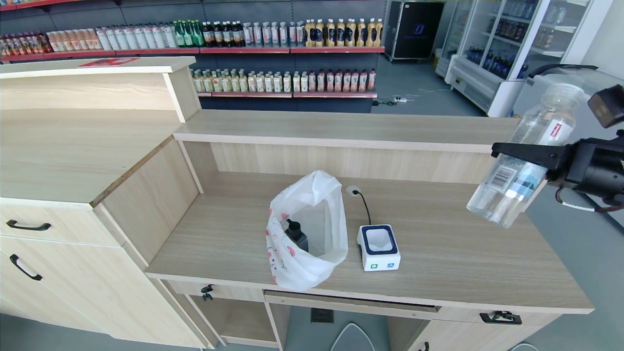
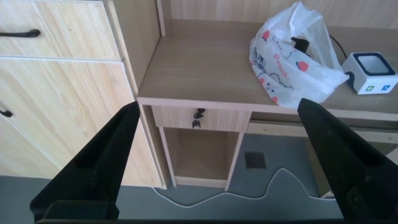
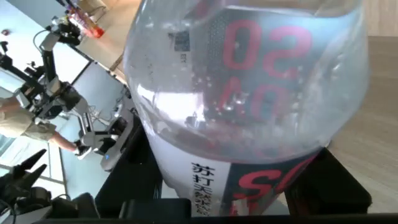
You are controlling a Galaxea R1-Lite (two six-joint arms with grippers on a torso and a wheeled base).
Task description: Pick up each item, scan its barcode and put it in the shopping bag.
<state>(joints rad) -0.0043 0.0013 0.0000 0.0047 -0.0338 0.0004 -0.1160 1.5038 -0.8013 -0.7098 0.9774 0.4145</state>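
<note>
My right gripper [image 1: 534,153] is shut on a clear plastic bottle [image 1: 524,156], held tilted in the air over the right end of the counter, its barcode label facing the camera. Up close, the bottle [image 3: 249,106] shows red print on its label. The white shopping bag [image 1: 304,231] stands open on the counter with a dark pump bottle [image 1: 295,234] inside. Just right of the bag sits the white barcode scanner [image 1: 379,247]. My left gripper [image 2: 217,162] hangs open higher than and in front of the counter top, looking at the bag [image 2: 292,59] and scanner [image 2: 370,71].
The wooden counter [image 1: 438,243] has a raised back ledge and a taller section with drawers on the left. The scanner's cable runs to a hole behind it. Shelves of drinks and fridges stand in the background.
</note>
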